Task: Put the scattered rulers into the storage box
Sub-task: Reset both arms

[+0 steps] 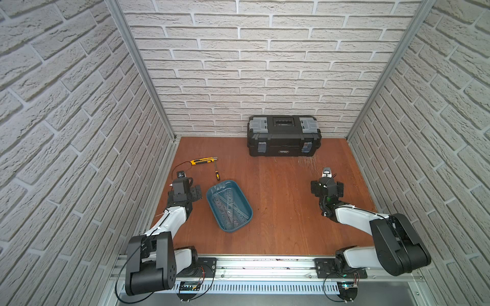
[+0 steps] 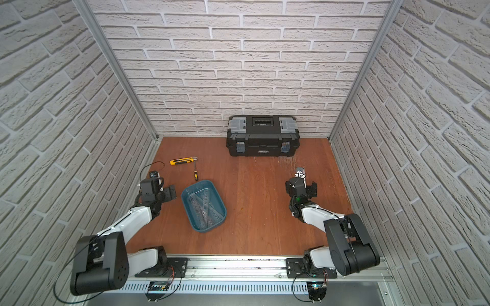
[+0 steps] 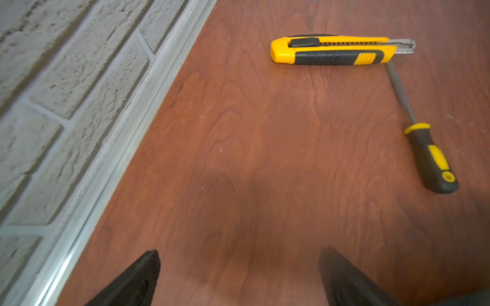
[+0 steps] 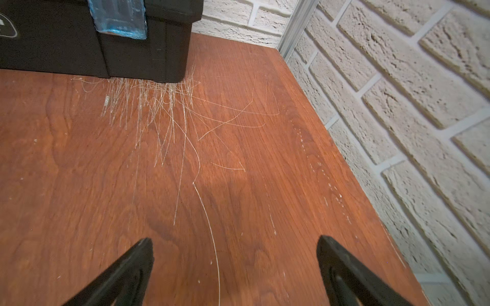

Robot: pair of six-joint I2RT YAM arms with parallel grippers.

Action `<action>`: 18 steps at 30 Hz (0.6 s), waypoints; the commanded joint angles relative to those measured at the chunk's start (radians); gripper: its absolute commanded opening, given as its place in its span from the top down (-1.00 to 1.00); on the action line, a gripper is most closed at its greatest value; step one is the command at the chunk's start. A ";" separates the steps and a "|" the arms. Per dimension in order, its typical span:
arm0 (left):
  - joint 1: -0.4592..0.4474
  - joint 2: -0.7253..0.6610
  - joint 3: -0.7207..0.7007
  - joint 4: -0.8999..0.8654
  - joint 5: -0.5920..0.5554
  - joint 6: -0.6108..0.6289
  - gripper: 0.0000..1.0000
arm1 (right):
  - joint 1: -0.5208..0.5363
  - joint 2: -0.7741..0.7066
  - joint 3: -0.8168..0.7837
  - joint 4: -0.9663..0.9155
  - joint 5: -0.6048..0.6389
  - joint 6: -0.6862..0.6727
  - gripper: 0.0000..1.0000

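You can see one small plate with writing on the front of the black toolbox point(image 1: 283, 135), but the words are too tiny to read. In the right wrist view only a bit of that plate peeks in at the edge. A shiny blue film covers the latch there.

The rulers point(image 1: 228, 206) lie inside the storage box point(image 1: 230, 230), the blue tray on the left part of the bench point(image 1: 278, 212). They are see-through and cross over each other, so you cannot count them for sure; there are a few. Their marks are too fine to read.

The left claw point(image 3: 238, 254) is spread wide with nothing in it. It hangs over bare bench beside the tray, near the left wall. Only its two black tips show in the wrist view. The right claw point(image 4: 235, 238) is spread wide too and holds nothing. It hangs over the bench on the right side, well apart from the tray.

Count with me: one tray, one toolbox, one yellow and black knife point(image 3: 331, 50), one small screwdriver point(image 3: 429, 156) with its tip just beside the knife's blade end, and two claws. Many thin pale strands lie on the bench in front of the toolbox
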 commanded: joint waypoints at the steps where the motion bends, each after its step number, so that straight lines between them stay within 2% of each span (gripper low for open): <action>1: 0.003 0.071 -0.058 0.444 0.043 0.025 -0.97 | -0.030 0.054 -0.075 0.404 -0.098 -0.049 -0.98; 3: 0.005 0.115 -0.045 0.491 0.060 0.048 -0.97 | -0.053 0.064 -0.094 0.430 -0.198 -0.048 -0.98; 6: 0.007 0.183 -0.016 0.532 0.081 0.087 -0.97 | -0.071 0.157 -0.085 0.526 -0.275 -0.078 -0.97; 9: -0.011 0.251 -0.024 0.609 0.100 0.118 -0.97 | -0.105 0.112 -0.029 0.336 -0.342 -0.047 -0.98; 11: -0.040 0.329 -0.039 0.724 0.087 0.159 -0.97 | -0.109 0.125 -0.029 0.364 -0.344 -0.046 -0.98; 12: -0.048 0.317 -0.030 0.668 0.083 0.159 -0.97 | -0.113 0.114 -0.018 0.318 -0.351 -0.039 -0.98; 18: -0.036 0.324 -0.032 0.690 0.103 0.156 -0.97 | -0.124 0.114 -0.020 0.332 -0.363 -0.031 -0.98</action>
